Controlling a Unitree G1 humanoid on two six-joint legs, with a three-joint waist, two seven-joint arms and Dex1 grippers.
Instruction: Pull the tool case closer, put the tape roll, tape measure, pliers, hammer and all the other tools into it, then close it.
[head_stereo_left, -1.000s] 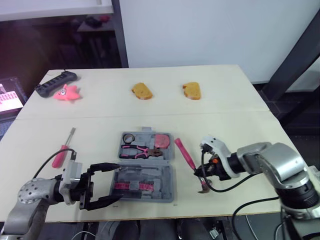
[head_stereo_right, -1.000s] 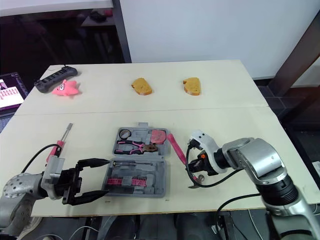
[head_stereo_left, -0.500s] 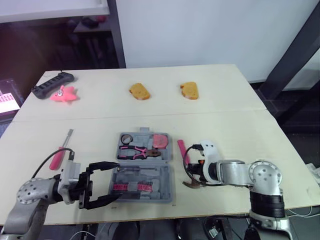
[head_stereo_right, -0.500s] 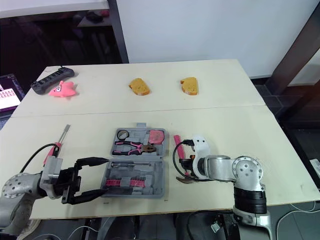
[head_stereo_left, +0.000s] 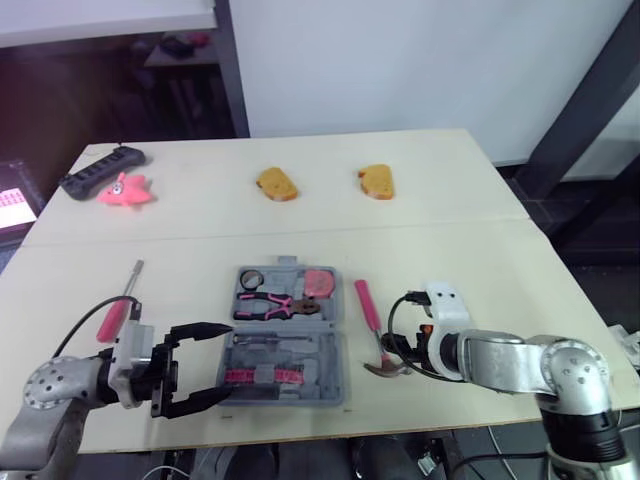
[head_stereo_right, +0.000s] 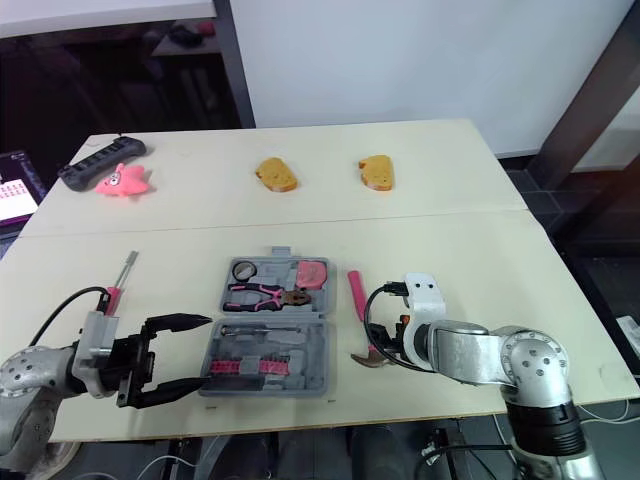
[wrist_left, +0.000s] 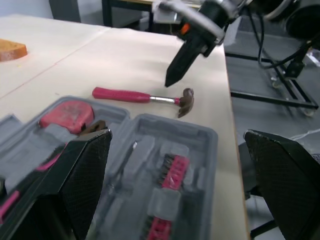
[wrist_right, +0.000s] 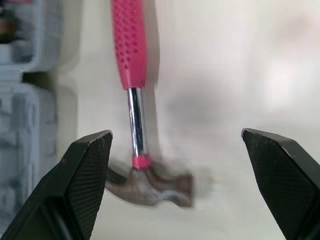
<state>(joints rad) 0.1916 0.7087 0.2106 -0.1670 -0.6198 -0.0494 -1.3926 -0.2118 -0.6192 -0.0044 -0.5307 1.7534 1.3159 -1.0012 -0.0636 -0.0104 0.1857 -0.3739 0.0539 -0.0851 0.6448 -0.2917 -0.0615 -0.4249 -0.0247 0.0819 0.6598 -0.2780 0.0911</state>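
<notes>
We have drawn our right gripper (wrist_right: 176, 132) back slightly. It hangs wide open, empty, over the hammer (head_stereo_left: 367, 308), which lies unpacked beside the tool case (head_stereo_left: 290, 355). Our left gripper (head_stereo_left: 228, 362) gapes empty too.

The grey tool case (head_stereo_left: 338, 372) is lying open on the table, and the left gripper (head_stereo_left: 211, 362) is hovering at its near left corner with fingers spread. The pink-handled hammer (head_stereo_left: 371, 328) is lying just right of the case, with the right gripper (head_stereo_left: 392, 350) hanging by its head.

Toward the far edge of the table (head_stereo_left: 480, 250) lie a left bread-like piece (head_stereo_left: 276, 184) and a right bread-like piece (head_stereo_left: 375, 180), well apart. Far left, a pink soft toy (head_stereo_left: 125, 189) touches what seems a black power strip (head_stereo_left: 92, 168).
</notes>
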